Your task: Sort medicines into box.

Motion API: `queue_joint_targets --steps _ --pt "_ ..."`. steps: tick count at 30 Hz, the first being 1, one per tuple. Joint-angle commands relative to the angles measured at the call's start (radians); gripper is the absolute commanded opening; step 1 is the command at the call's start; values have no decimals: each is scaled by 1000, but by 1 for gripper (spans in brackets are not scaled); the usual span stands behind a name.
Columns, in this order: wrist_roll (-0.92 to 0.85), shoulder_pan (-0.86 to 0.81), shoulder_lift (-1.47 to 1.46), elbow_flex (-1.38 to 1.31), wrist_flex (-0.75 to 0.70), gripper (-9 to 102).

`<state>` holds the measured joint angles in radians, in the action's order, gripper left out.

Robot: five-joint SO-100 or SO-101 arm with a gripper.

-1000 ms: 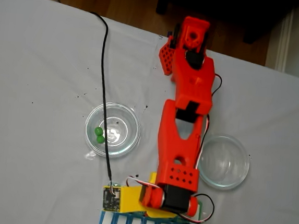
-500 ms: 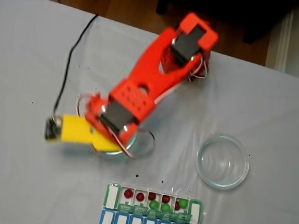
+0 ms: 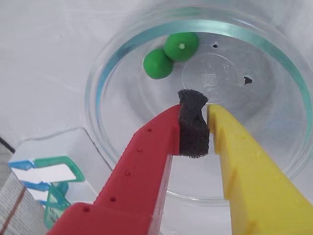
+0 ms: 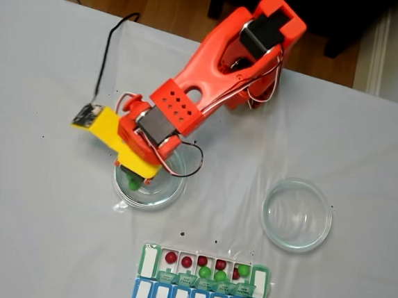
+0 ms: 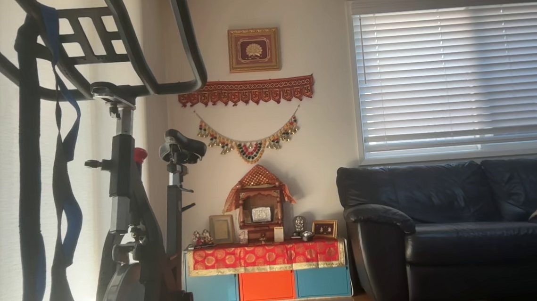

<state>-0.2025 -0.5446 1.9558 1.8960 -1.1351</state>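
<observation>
Two green pills [image 3: 168, 55] lie in the dish [image 3: 102, 73]; eight fill the organizer [image 4: 202, 266].

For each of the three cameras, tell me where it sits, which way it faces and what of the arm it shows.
Wrist view: rides on the gripper, looking down into the left dish at two green pills; red and yellow fingers show, shut, with a black foam pad on the red one's tip.
Fixed view: above the table, looking down; the whole arm shows, plus the box and an empty dish.
Other view: faces a living room with a sofa and exercise bike.
Shared: wrist and fixed views both show the left dish.
</observation>
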Motion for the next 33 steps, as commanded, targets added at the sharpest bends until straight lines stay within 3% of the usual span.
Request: queue_joint_targets --steps 1,11,22,33 --pt "97 21 58 -18 72 1" --pt "331 17 25 3 137 1" --pt "433 -17 -44 -5 130 2" --pt "426 -43 -48 40 172 21"
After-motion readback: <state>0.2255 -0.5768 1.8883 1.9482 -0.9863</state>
